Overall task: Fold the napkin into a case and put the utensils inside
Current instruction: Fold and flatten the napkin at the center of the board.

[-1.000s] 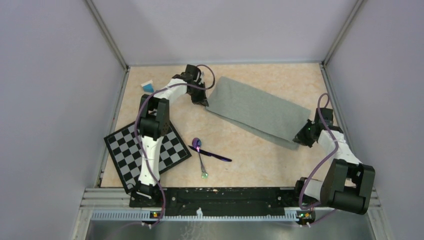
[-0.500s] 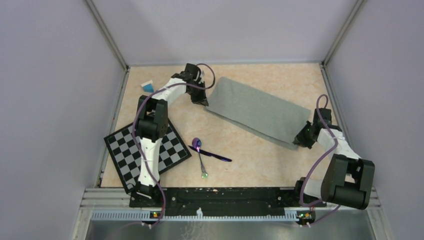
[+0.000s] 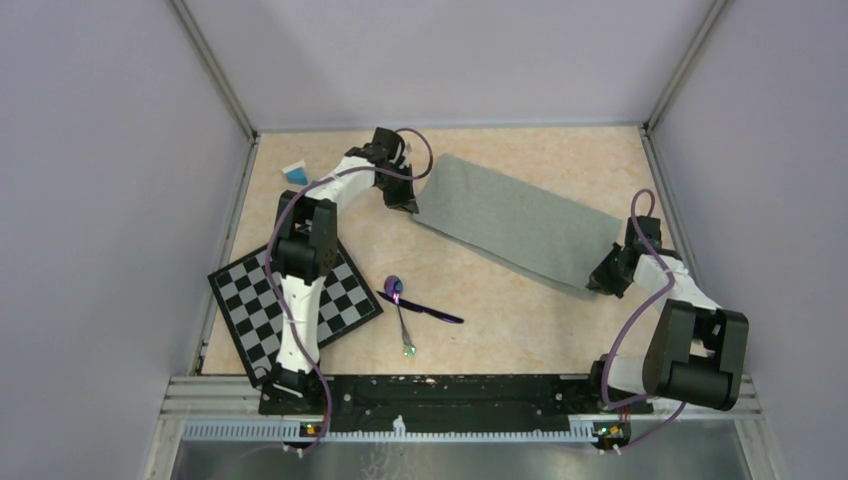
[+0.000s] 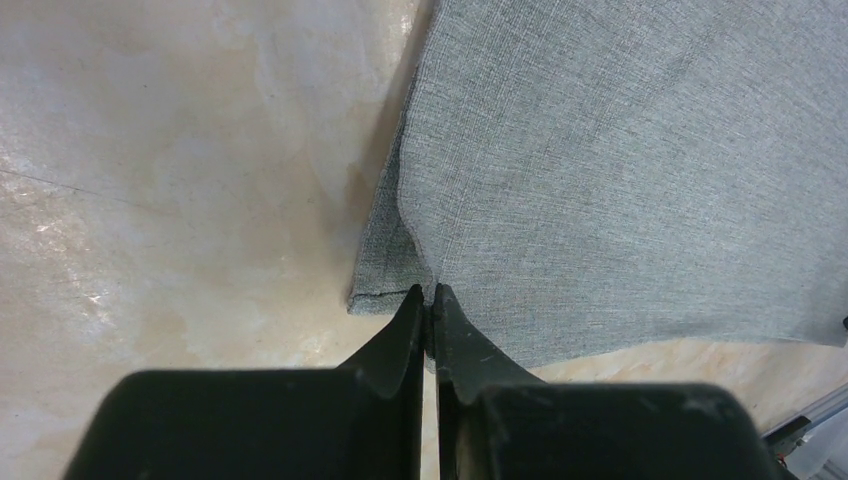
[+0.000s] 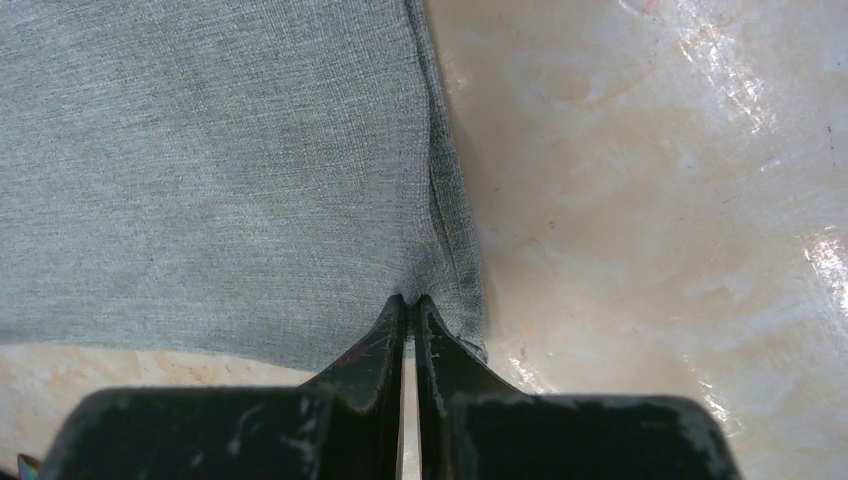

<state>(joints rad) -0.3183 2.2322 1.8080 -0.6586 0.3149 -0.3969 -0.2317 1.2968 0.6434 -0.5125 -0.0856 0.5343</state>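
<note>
Toward the near edge of the table [image 3: 520, 330], left of its middle, the spoon [image 3: 402, 320] and the dark stick-like piece [image 3: 432, 311] lie crossed. Just to their left, the checkered board [image 3: 345, 295] sits partly under the left arm. By the right edge, the right hand [image 5: 410, 298] is pressed together, pinching the near end of the napkin [image 3: 510, 225]. The folded grey-green cloth runs diagonally from there toward the far edge. At its far end, the left hand [image 4: 428, 290] is likewise closed, nipping the hem. A small blue-and-white piece [image 3: 294, 171] lies by the far left corner.
</note>
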